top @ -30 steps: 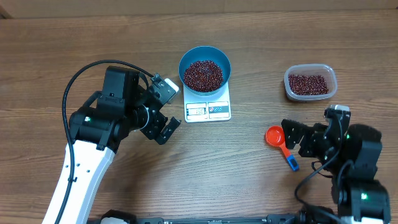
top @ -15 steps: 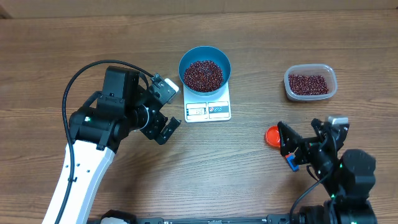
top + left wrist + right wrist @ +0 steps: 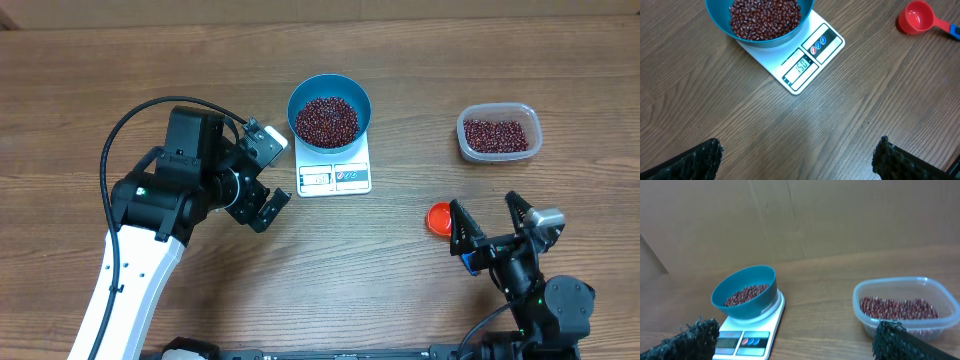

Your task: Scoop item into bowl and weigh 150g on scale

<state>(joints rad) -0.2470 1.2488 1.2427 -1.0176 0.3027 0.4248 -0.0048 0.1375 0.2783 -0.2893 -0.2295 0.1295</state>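
Right hand (image 3: pixel 487 215) is withdrawn toward 6 o'clock, spread wide, empty | left hand (image 3: pixel 267 178) likewise spread | scale (image 3: pixel 335 178) is best read untouched.

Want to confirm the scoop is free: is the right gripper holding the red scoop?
No, the red scoop lies alone on the table, and the right gripper stands open.
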